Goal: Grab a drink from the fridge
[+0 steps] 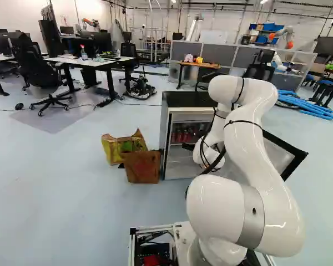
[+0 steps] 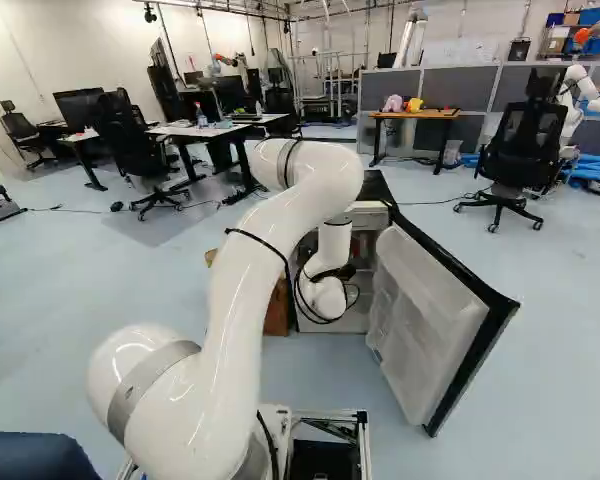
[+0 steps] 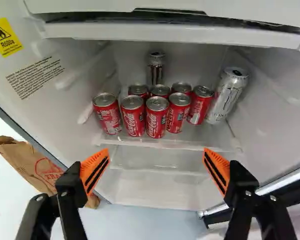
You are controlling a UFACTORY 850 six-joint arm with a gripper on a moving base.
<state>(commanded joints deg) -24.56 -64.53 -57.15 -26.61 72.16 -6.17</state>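
Observation:
In the left base view my gripper (image 1: 188, 147) reaches into the doorway of the open fridge (image 1: 165, 138). The wrist view has the gripper (image 3: 156, 153) open, orange pads wide apart with nothing between them. Ahead of it, on a shelf (image 3: 175, 144), several small red cans (image 3: 156, 118) stand in two close rows. A tall silver can (image 3: 228, 95) leans at one end of them, and a dark, slim can (image 3: 156, 68) stands behind. The fingers touch no can.
The fridge door (image 2: 450, 330) hangs wide open right of my arm. Beside the fridge stand a yellow bag (image 1: 114, 148) and a brown paper bag (image 1: 142, 167). Farther back are desks (image 1: 97, 62), office chairs (image 2: 520, 140), a small wooden table (image 1: 198, 65) and another robot (image 2: 578, 95).

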